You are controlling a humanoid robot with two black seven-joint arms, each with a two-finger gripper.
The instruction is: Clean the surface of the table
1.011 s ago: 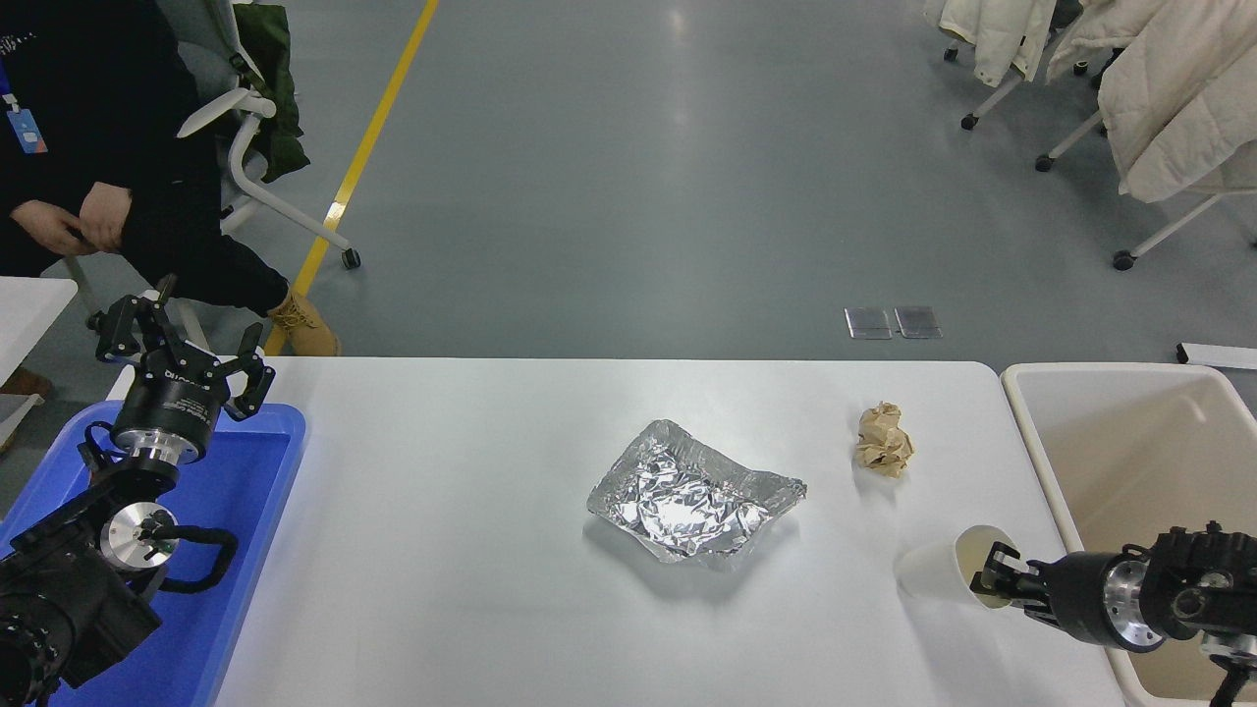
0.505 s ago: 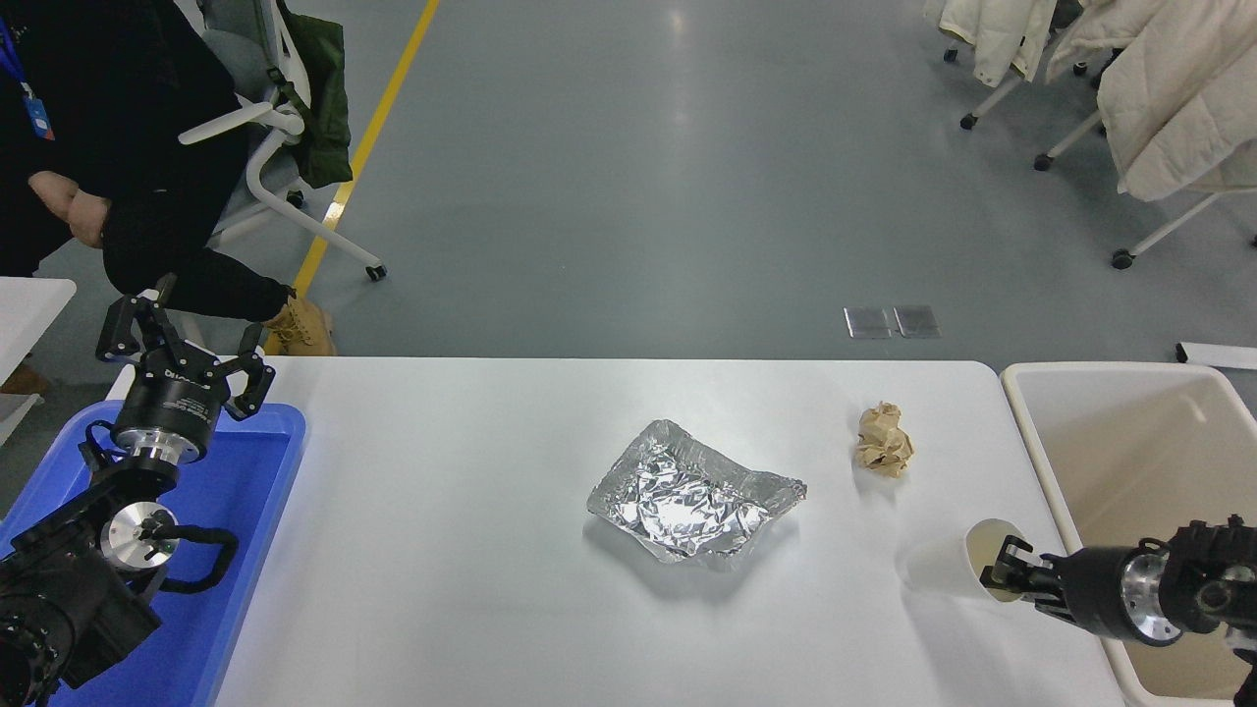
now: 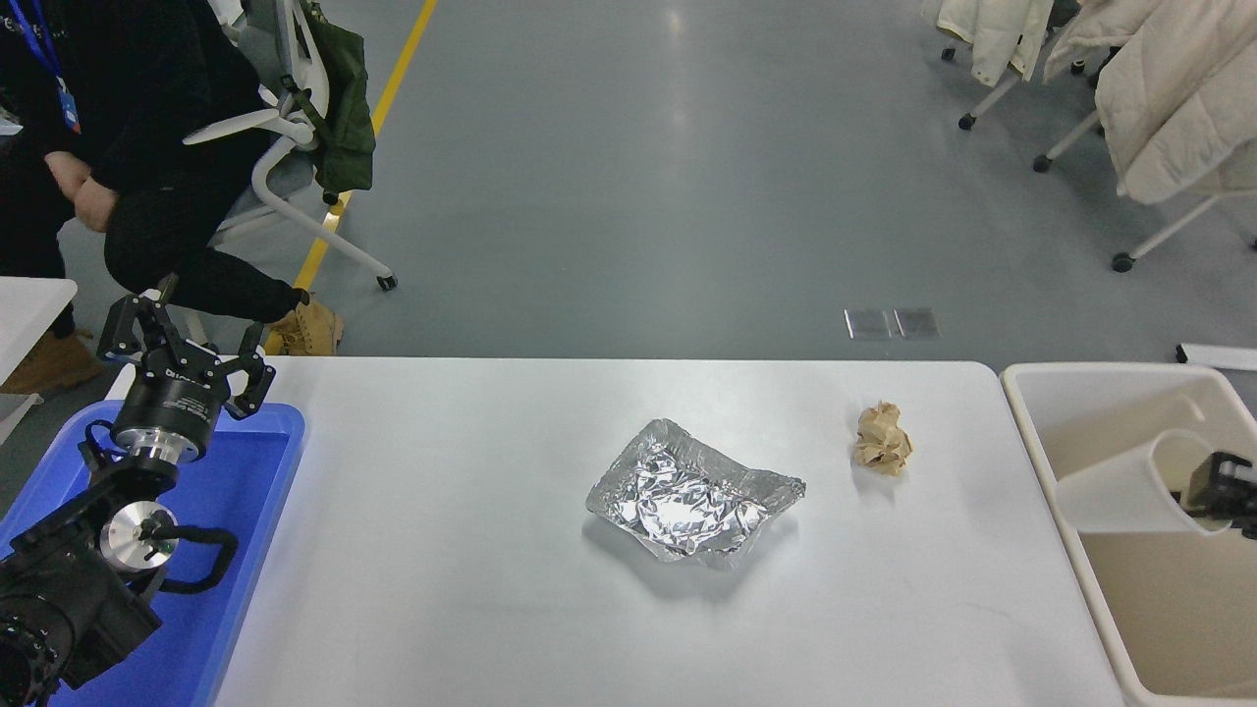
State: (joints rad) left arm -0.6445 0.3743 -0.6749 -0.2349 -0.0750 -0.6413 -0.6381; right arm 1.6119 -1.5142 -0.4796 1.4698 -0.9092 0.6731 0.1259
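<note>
Gripping a white cup over the cream bin, the right hand moves.

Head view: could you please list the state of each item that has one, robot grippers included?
Paper cup: on its side, held over the cream bin, clear of the table surface.
Right gripper: shut on the cup's rim.
Left gripper: open, parked above the blue tray.
Foil tray: crumpled, lying open side up on the table.
Brown paper ball: crumpled, resting on the table.
</note>
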